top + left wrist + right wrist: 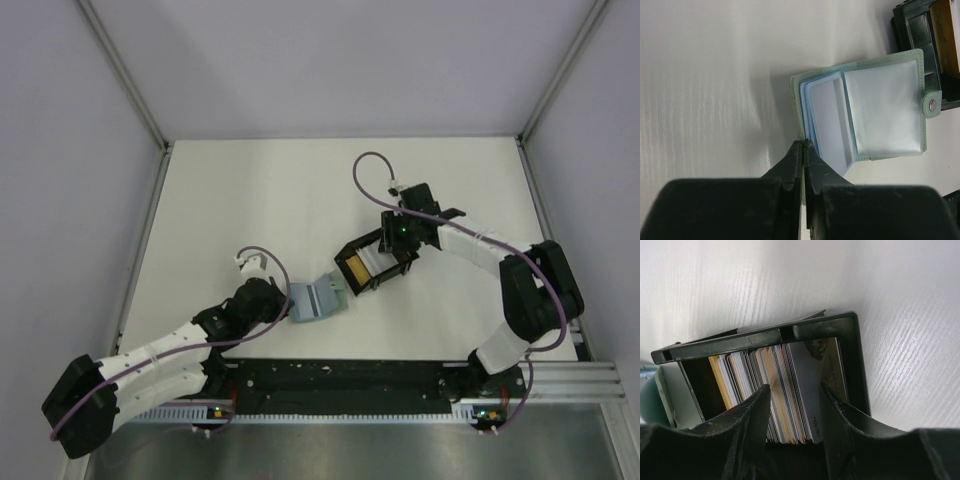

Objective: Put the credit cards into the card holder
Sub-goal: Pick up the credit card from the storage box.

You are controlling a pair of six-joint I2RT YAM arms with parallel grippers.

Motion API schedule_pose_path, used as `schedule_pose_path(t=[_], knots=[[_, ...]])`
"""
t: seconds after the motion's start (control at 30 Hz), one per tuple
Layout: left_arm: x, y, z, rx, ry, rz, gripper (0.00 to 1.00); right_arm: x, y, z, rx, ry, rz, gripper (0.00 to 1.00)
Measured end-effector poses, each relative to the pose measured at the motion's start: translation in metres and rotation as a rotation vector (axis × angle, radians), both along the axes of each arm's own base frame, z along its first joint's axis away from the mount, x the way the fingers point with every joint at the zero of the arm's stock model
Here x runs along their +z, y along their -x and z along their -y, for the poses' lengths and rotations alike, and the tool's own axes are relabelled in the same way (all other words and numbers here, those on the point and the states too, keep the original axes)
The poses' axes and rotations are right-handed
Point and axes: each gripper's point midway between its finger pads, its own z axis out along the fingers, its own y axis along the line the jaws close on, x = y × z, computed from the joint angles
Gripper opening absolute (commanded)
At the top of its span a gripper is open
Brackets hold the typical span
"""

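Note:
The sage-green card holder point(312, 300) lies open on the table, its pale blue-grey slotted inside point(880, 105) facing up. My left gripper point(805, 144) is shut on the holder's near edge; in the top view it point(287, 306) sits at the holder's left side. The credit cards point(785, 385), white, grey and yellow-orange, stand packed on edge in a black open box point(765, 335). My right gripper point(795, 390) is open with its jaws down in the box, either side of several cards; in the top view it point(388, 258) is over the box point(358, 268).
The black box stands right beside the card holder's far right edge point(920, 30). Grey walls with metal frame rails point(150, 200) enclose the white table. A black rail with the arm bases point(350, 375) runs along the near edge.

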Motion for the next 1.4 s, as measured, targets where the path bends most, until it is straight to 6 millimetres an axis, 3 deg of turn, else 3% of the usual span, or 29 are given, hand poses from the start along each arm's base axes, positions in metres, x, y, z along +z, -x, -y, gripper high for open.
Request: schedule_pose_path(t=[0.07,0.23,0.37,1.07,1.4], knots=[[0.0,0.0,0.0,0.0,0.0,0.0,0.0,0.0,-0.002,-0.001,0.005,-0.001,-0.001,0.41],[-0.001,-0.001,0.0,0.001,-0.002,-0.002,0.0,-0.001,-0.002,-0.001,0.003,0.002,-0.002,0.21],[-0.001,-0.001,0.0,0.002,-0.002,-0.001,0.0,0.0,-0.002,-0.002,0.004,-0.006,-0.003,0.15],[0.0,-0.002,0.002,-0.002,0.006,0.003,0.0,0.005,-0.005,0.009,-0.015,0.05,0.034,0.07],[0.0,-0.002,0.002,-0.002,0.006,0.002,0.0,0.005,-0.01,0.014,-0.016,0.245,0.119,0.07]])
